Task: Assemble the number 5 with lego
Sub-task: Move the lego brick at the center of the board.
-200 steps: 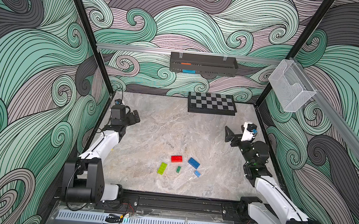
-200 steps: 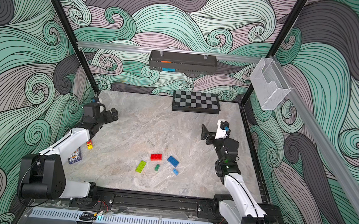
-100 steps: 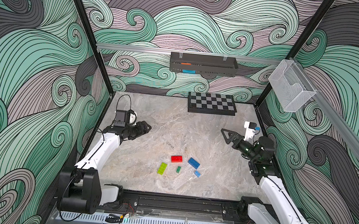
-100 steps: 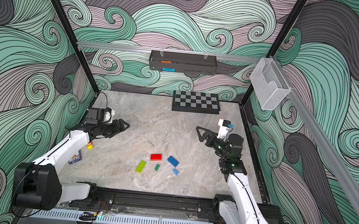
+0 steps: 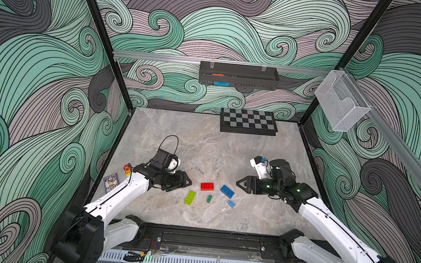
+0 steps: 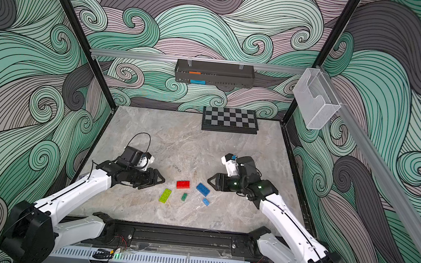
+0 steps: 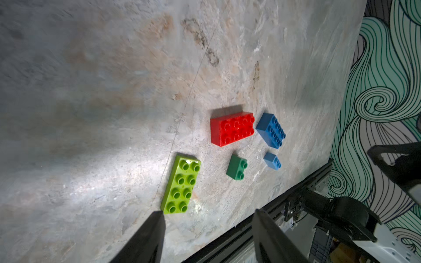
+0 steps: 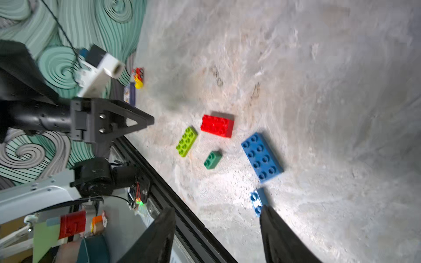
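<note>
Marble-look table [image 5: 203, 142], closed in by wave-patterned walls; a checkerboard [image 5: 248, 121] is parked at the far edge.

Both arms are stretched low over the table, each reaching in toward the middle from its own side. Left gripper [image 5: 183, 181] is seen partly open with nothing between the jaws, tips just beside the lime green brick [image 5: 190, 197]. Right gripper [image 5: 241, 185] is likewise partly open and empty, tips near the dark blue brick [image 5: 227, 191].

Five bricks are laid loose between the grippers, studs up, none joined (no digit shape built):
- red brick [image 5: 207, 186]: long axis roughly left-right in both top views, farthest back.
- lime green: thin 2x4 plate, long axis roughly front-back, slightly tilted.
- dark blue: 2x4, set diagonally, just right of red.
- dark green brick [image 5: 209, 199]: small two-stud piece, in front of red.
- light blue brick [image 5: 231, 204]: small, in front of dark blue, right beside a right fingertip [image 8: 273, 218] in the right wrist view.

A toy car [image 5: 127, 169] and a card box [image 5: 111, 182] are left by the left wall.
</note>
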### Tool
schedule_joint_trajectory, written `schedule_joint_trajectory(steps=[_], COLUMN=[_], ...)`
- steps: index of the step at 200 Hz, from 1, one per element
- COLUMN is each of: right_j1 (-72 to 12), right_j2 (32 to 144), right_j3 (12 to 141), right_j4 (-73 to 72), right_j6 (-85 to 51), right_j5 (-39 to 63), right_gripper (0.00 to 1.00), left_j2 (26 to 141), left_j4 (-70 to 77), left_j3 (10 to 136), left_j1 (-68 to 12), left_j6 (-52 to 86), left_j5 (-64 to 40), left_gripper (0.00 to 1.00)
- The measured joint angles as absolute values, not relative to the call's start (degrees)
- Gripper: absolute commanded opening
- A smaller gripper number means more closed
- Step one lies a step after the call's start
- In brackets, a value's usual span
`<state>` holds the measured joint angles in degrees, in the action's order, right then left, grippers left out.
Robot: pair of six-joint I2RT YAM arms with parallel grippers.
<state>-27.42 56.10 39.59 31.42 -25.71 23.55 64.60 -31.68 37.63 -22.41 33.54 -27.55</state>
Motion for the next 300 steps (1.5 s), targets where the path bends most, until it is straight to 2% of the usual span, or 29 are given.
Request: schedule_joint_trajectory(steps=[44, 95, 194, 223, 247, 269, 300], right_j1=[-37.0, -44.1, -50.3, -51.2, -52.1, -53.0, -53.7], right_j2=[58.4, 64.7, 79.5, 81.2, 83.0, 84.6, 85.6], right_j3=[39.2, 38.4, 41.5, 42.8, 44.2, 45.6, 46.6], right_j4=[37.5, 37.5, 33.5, 32.8, 32.6, 32.4, 32.4], right_j6=[-24.8, -25.7, -24.6, -24.1, -23.5, -23.0, -22.7], right_j5=[16.2, 9.5, 3.4, 1.9, 1.0, -0.1, -1.3], right_gripper=[0.46, 0.45, 0.44, 0.37, 0.39, 0.48, 0.48], left_j2=[65.8, 68.6, 70.0, 69.9, 69.8, 69.3, 68.7], left_j4=[-30.6, -28.4, -27.7, -27.3, -27.1, -27.1, -27.0], left_j3=[37.4, 37.4, 37.4, 37.3, 37.0, 36.2, 35.7], left_j1=[-26.5, -27.8, -28.7, -28.9, -29.0, -29.0, -29.1], left_j6=[35.5, 36.6, 36.8, 37.1, 37.2, 37.3, 37.6], left_j5=[-26.4, -26.0, -26.0, -25.9, -25.9, -25.9, -25.9], left_gripper=[0.61, 0.57, 0.55, 0.55, 0.54, 0.54, 0.55])
